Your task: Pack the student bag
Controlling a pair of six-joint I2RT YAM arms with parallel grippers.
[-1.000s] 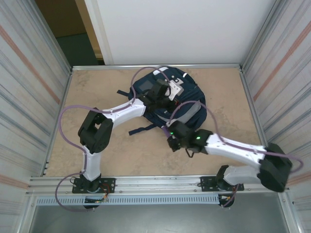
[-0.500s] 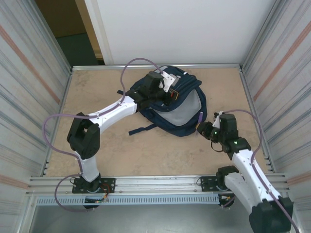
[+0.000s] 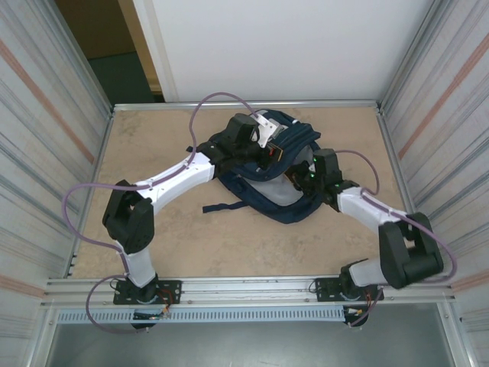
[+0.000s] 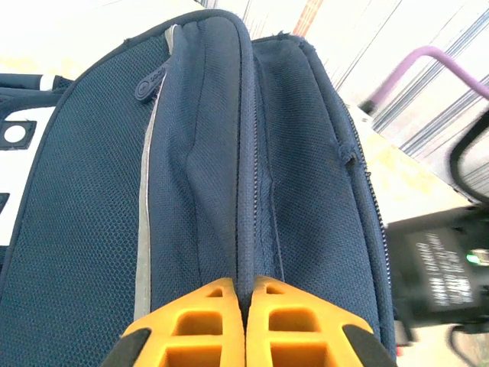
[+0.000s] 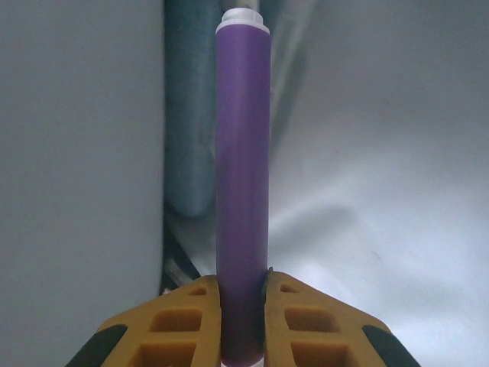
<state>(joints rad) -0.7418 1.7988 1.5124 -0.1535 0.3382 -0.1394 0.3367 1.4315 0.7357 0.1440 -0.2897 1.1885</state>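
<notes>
No legible text, brand or number anywhere.
- Round dark badge (image 4: 150, 79) on student bag (image 4: 191, 199), far end of its grey-piped seam: raised lettering, too small to read.
- Right arm housing (image 4: 437, 264), right of bag: white printed label lines, blurred, unreadable.

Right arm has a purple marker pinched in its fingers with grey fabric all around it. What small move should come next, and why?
Probably open the right gripper and let the purple marker drop. The marker points into the grey lining, so it looks to be inside the bag. The left gripper is shut on the navy backpack edge beside the zipper, apparently holding the mouth up.
</notes>
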